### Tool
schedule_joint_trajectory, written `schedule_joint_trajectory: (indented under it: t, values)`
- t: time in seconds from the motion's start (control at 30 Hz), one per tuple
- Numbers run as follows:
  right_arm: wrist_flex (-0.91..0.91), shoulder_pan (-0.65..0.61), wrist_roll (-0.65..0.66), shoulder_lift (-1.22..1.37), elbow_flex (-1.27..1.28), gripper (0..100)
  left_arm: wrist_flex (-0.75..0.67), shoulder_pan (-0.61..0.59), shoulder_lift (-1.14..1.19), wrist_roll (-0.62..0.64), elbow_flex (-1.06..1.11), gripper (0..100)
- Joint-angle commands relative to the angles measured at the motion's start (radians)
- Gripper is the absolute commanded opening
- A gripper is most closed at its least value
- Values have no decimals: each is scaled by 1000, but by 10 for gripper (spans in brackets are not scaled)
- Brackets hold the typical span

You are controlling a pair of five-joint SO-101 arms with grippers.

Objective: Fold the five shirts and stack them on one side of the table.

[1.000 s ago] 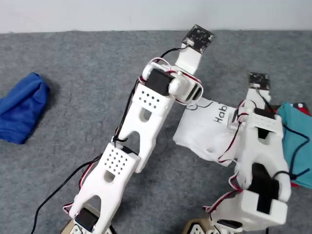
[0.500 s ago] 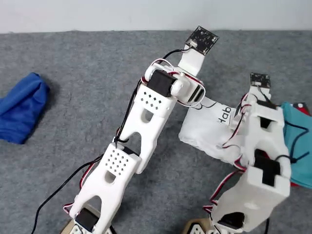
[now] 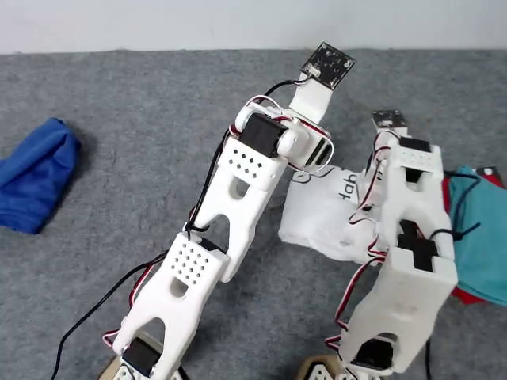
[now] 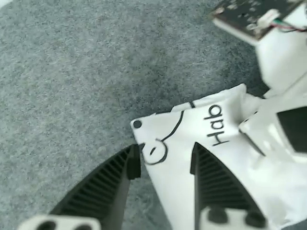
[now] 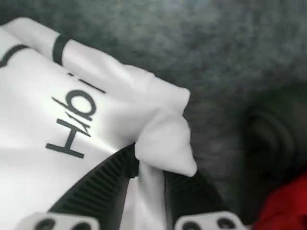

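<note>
A white shirt [image 3: 321, 218] with black print lies crumpled mid-table between both arms. My left gripper [image 4: 163, 160] is open, its fingers [image 4: 125, 165] standing either side of the printed corner of the white shirt [image 4: 192, 143]. My right gripper [image 5: 146, 179] is shut on a bunched fold of the white shirt [image 5: 163, 139] at its other edge. A teal shirt [image 3: 479, 237] lies on a red shirt [image 3: 467, 297] at the table's right edge. A blue shirt [image 3: 36, 174] sits crumpled at the far left.
Grey carpet-like cloth [image 3: 142, 111] covers the table up to a white wall [image 3: 158, 24] at the back. Both white arms cross the near middle, with loose cables [image 3: 87, 317] trailing by the left arm's base.
My right arm has moved slightly left and lower, drawing the white shirt a little left with it. The left arm has barely moved.
</note>
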Motion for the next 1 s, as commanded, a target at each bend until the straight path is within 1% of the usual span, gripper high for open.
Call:
schedule_joint_trajectory:
  t: [0.0, 0.07, 0.17, 0.27, 0.5, 0.73, 0.97]
  values:
    - [68, -67, 11, 18, -12, 10, 14, 14, -66, -9, -5, 177]
    - [113, -62, 2, -36, -34, 10, 14, 14, -66, -9, 13, 177]
    - [191, -48, -55, -153, -64, 10, 14, 14, -68, -9, 50, 176]
    - [248, -22, -72, -286, -81, 10, 14, 14, -68, -11, 62, 176]
    - [288, 47, -74, -518, -77, 10, 14, 14, -68, -11, 62, 176]
    - [277, 140, -72, -570, -87, 10, 14, 14, -68, -11, 62, 176]
    - [323, 274, -74, -570, -209, 10, 14, 14, -68, -11, 62, 176]
